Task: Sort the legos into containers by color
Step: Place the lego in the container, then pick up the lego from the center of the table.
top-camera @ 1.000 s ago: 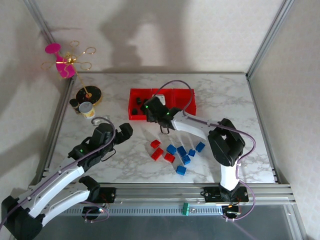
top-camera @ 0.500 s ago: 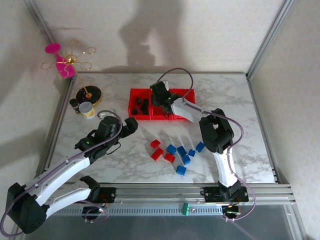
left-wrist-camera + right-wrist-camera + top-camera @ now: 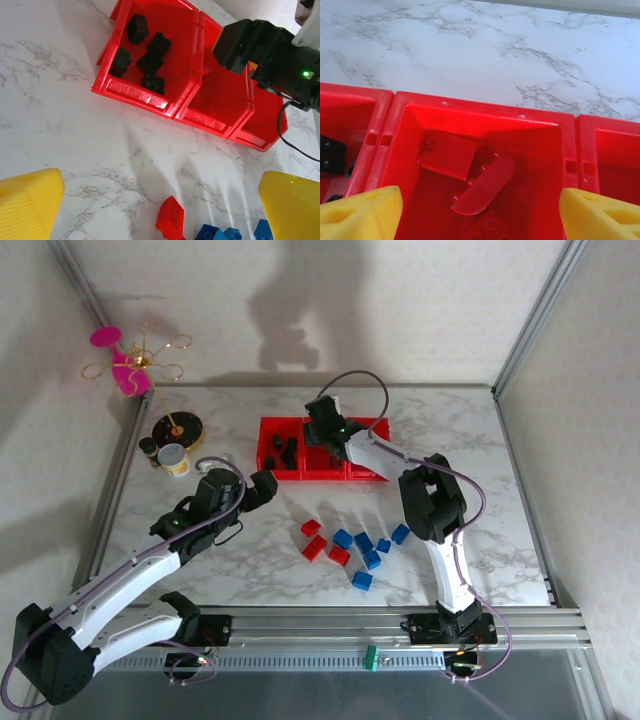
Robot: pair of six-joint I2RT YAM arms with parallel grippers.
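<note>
The right hand (image 3: 322,426) hovers over the middle compartment of the red containers (image 3: 300,476) by the worktop's far edge, fingers wide and empty. Loose red and blue legos (image 3: 352,548) lie toward the near edge. The wide-open left hand (image 3: 262,488) looks nearer them.

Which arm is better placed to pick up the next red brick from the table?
Left. The left gripper hangs open near the loose bricks, with a red brick just ahead of it. The right gripper is farther away, over the middle bin.
</note>
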